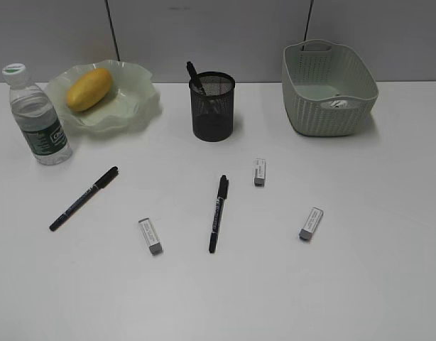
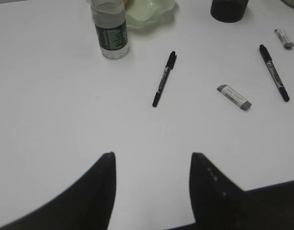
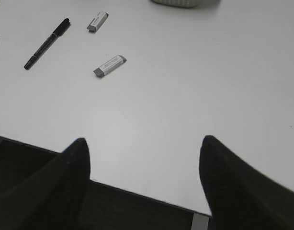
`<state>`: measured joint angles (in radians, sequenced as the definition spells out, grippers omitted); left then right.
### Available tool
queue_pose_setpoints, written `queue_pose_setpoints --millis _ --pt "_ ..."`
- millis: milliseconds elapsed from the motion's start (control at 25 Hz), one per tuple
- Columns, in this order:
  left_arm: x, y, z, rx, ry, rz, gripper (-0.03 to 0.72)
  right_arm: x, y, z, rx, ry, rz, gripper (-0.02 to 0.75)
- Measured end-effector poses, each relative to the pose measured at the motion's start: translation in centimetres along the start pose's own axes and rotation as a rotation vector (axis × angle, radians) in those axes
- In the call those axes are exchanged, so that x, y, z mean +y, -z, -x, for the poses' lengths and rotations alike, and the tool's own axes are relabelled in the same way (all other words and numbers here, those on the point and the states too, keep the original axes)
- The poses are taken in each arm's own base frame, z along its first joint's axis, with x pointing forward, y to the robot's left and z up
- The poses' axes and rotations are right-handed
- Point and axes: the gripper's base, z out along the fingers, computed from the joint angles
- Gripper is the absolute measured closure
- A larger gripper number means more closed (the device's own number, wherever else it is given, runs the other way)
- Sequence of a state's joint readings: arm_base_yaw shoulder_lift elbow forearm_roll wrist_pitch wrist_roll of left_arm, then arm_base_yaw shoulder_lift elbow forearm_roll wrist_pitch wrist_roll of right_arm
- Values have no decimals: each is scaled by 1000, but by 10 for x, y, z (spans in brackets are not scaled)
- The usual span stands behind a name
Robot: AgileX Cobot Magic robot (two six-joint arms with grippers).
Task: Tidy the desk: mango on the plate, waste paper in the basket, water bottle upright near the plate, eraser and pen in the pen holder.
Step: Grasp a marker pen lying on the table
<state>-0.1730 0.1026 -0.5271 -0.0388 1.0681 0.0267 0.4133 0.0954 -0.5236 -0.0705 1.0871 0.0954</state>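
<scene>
The mango point(image 1: 89, 89) lies on the plate point(image 1: 133, 106). The water bottle point(image 1: 37, 117) stands upright left of the plate. The waste paper point(image 1: 339, 103) lies in the basket point(image 1: 328, 89). The pen holder point(image 1: 212, 106) holds one pen. Two pens point(image 1: 83, 199) point(image 1: 218, 213) and three erasers point(image 1: 150, 236) point(image 1: 259, 172) point(image 1: 311, 223) lie on the desk. My left gripper point(image 2: 152, 155) is open and empty, near the front of the desk, short of a pen point(image 2: 164, 78). My right gripper point(image 3: 143, 141) is open and empty over the desk's front edge, short of an eraser point(image 3: 109, 65).
The left wrist view also shows the bottle point(image 2: 111, 33), an eraser point(image 2: 234, 96) and the second pen point(image 2: 274, 72). The right wrist view shows a pen point(image 3: 46, 43) and a farther eraser point(image 3: 97, 21). A grey wall stands behind the desk.
</scene>
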Motion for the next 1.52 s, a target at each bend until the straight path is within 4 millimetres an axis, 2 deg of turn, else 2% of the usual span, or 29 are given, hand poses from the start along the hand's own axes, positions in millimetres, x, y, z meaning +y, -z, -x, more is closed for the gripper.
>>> queue_pose_setpoints --millis 160,280,400,520,640,760,840,1080,1280,1520 --pt "0 -3 7 5 1 0 307 0 -2 0 -7 1 1 174" --pt "0 -8 24 -26 3 0 300 0 -2 0 -10 1 1 174" --pt "0 -23 48 -42 -16 -12 261 0 -2 0 -11 1 1 174" --pt "-1 -48 68 14 -26 -34 214 0 -2 0 -11 1 1 174" --pt "0 -81 85 126 -21 -41 197 0 -2 0 -11 0 1 174" --pt "1 -127 100 288 -12 -46 193 0 -2 0 -11 0 1 174" --pt "1 -149 109 355 -13 -54 193 0 -2 0 -11 0 1 174" --pt "-22 -218 137 526 -96 -126 193 0 -2 0 -12 0 1 174" --pt "-42 -280 143 703 -172 -151 192 0 -2 0 -12 0 1 174" --pt "-46 -342 136 875 -217 -151 192 0 -2 0 -13 0 2 174"
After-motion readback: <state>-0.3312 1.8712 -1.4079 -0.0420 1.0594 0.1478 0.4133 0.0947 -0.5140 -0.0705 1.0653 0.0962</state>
